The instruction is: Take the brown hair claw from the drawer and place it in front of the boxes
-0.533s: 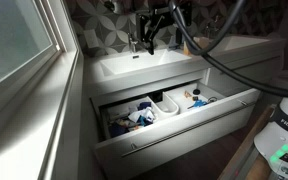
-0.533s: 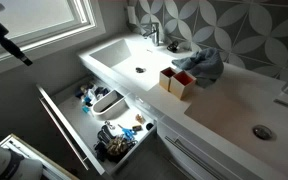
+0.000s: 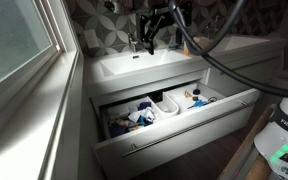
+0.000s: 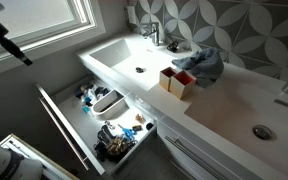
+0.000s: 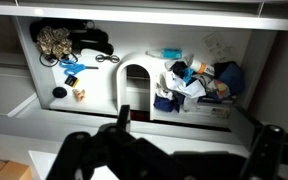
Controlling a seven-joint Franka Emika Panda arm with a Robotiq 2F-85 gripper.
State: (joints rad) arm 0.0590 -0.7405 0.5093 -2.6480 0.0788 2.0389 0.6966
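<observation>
In an exterior view, the drawer (image 3: 184, 122) stands pulled out beneath the basin (image 3: 144, 65), with a window wall close alongside. In an exterior view, two boxes (image 4: 179, 80) sit on the countertop (image 4: 229, 110) by a blue cloth (image 4: 206, 62), with bare surface before them. In the wrist view, the tool (image 5: 179, 150) hangs open and empty above the drawer. The brown hair claw (image 5: 79, 94) lies on the drawer floor, near a small blue item (image 5: 69, 77) and a white divider bin (image 5: 134, 80).

Ext cams high; wrist over drawer (image 5: 94, 100).
</observation>
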